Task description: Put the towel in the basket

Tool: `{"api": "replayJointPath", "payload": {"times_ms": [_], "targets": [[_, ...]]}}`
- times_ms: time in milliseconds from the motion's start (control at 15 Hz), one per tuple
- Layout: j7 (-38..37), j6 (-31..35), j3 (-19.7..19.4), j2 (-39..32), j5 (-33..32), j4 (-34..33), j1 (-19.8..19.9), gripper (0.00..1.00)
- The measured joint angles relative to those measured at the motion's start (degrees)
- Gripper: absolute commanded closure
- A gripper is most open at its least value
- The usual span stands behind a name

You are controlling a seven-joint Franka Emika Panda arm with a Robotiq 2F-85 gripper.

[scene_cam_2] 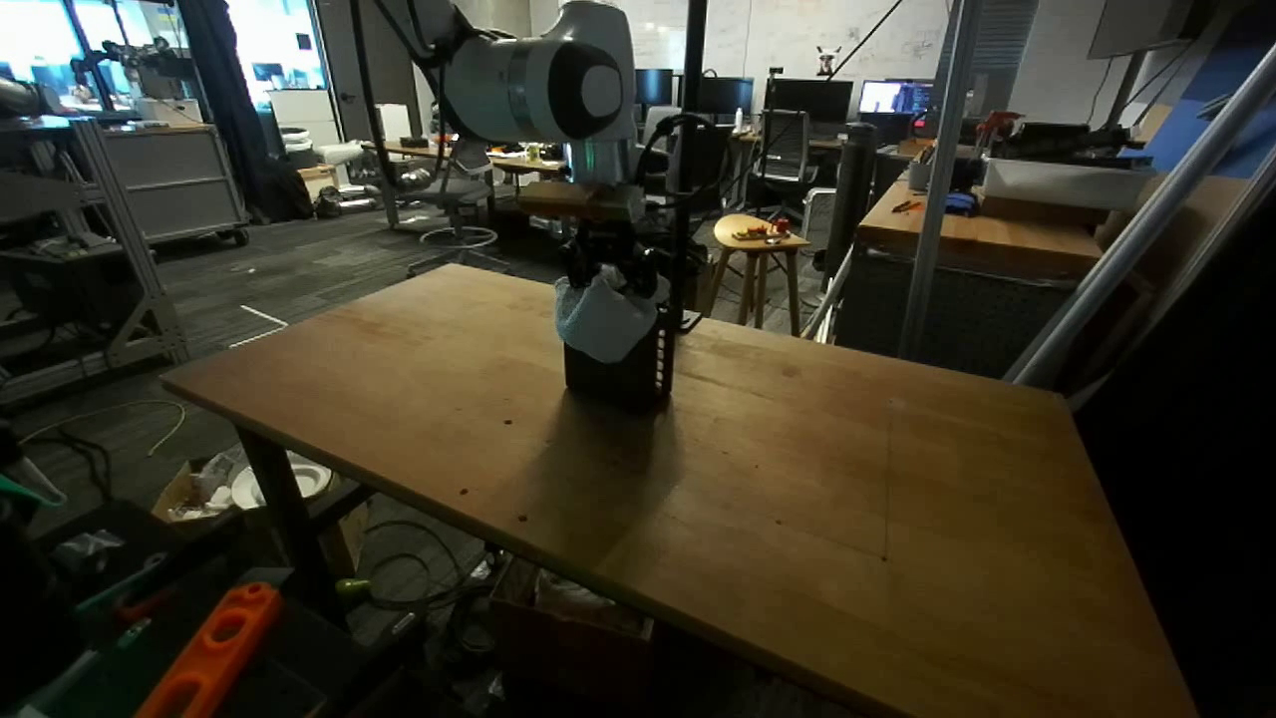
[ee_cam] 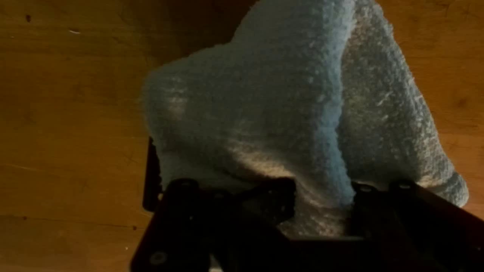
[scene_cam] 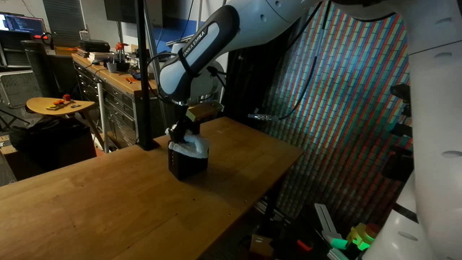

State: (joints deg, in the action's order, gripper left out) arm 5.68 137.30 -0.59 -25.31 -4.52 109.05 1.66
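The light blue-grey towel (scene_cam: 193, 148) lies bunched on top of the small black basket (scene_cam: 188, 168) and hangs over its rim. In an exterior view, the towel (scene_cam_2: 603, 324) drapes down the front of the basket (scene_cam_2: 606, 383). My gripper (scene_cam: 185, 133) points down right above the basket, with towel bunched between its fingers. In the wrist view, the gripper (ee_cam: 323, 204) has its dark fingers partly apart with towel (ee_cam: 245, 94) filling the gap; it looks shut on the towel. The towel hides the basket's opening; only a dark basket edge (ee_cam: 149, 177) shows.
The basket stands on a wooden table (scene_cam: 108, 202). A black upright post (scene_cam: 143, 90) rises at the table edge close to the arm. A small stool (scene_cam: 59, 104) and a workbench (scene_cam: 115, 81) stand beyond the table.
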Motion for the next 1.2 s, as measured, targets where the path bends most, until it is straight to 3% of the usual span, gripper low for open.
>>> {"api": "replayJointPath", "payload": {"times_ms": [933, 1000, 1067, 1200], "targets": [[9.9, 0.9, 3.8, -2.2, 11.0, -0.6, 4.8, 0.93], [10.4, 0.9, 4.1, -2.3, 11.5, -0.7, 5.1, 0.88], [10.9, 0.9, 4.4, -2.3, 12.0, -0.7, 5.2, 0.68], [11.2, 0.9, 4.6, -2.4, 12.2, -0.7, 5.3, 0.56]]}}
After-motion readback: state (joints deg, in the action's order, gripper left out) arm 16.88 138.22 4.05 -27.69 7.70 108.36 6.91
